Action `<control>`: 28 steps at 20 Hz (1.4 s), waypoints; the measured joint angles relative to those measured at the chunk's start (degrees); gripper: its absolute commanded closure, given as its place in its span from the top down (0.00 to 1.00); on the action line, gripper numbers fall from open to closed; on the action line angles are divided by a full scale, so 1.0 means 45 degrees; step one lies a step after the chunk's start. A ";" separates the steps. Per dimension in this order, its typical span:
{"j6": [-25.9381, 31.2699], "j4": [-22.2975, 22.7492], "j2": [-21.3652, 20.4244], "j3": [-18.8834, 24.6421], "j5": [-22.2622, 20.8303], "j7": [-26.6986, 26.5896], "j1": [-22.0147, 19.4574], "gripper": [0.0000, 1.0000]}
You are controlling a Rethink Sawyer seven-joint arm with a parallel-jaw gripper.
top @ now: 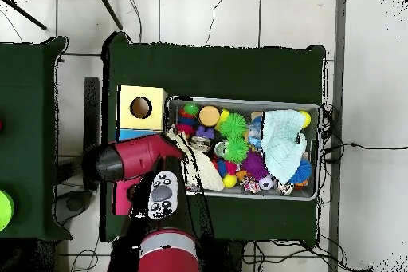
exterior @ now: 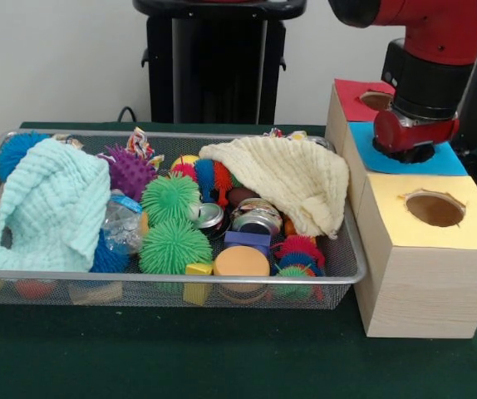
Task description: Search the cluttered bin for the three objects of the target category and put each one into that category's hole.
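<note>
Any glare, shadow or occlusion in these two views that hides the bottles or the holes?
Front view: even light, a glint on the cans; the mint cloth partly covers one crushed bottle; the arm hides the blue box's hole. Overhead view: the arm covers the blue and red boxes.

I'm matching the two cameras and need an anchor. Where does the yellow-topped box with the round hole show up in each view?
Front view: the yellow-topped box stands at lower right, just outside the wire mesh bin's right end, nearest the camera.
Overhead view: the same box sits at upper left of the bin, beside its left end.
Shared landmark: the light green cloth lies at the bin's opposite end from the box.
</note>
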 measured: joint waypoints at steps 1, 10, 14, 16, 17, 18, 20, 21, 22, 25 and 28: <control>0.0003 0.0006 -0.0018 -0.0006 0.0008 0.0000 0.0039 0.00; 0.0410 0.0006 -0.0276 -0.0390 0.0018 0.0000 0.0478 0.00; 0.0843 -0.0004 -0.0392 -0.0496 0.0058 0.0000 0.0618 0.00; 0.1185 -0.0013 -0.0401 -0.0570 0.0060 0.0000 0.0707 0.00; 0.1267 -0.0030 -0.0403 -0.0597 0.0060 0.0000 0.0733 0.00; 0.1362 -0.0090 -0.0396 -0.0682 0.0058 0.0000 0.0795 0.00; 0.1364 -0.0100 -0.0389 -0.0711 0.0058 0.0000 0.0818 0.00; 0.1362 -0.0102 -0.0386 -0.0742 0.0060 0.0000 0.0842 0.00; 0.1362 -0.0102 -0.0388 -0.0753 0.0060 0.0000 0.0851 0.00; 0.1362 -0.0107 -0.0388 -0.0764 0.0060 0.0000 0.0863 0.00; 0.1362 -0.0106 -0.0389 -0.0766 0.0061 0.0000 0.0863 0.00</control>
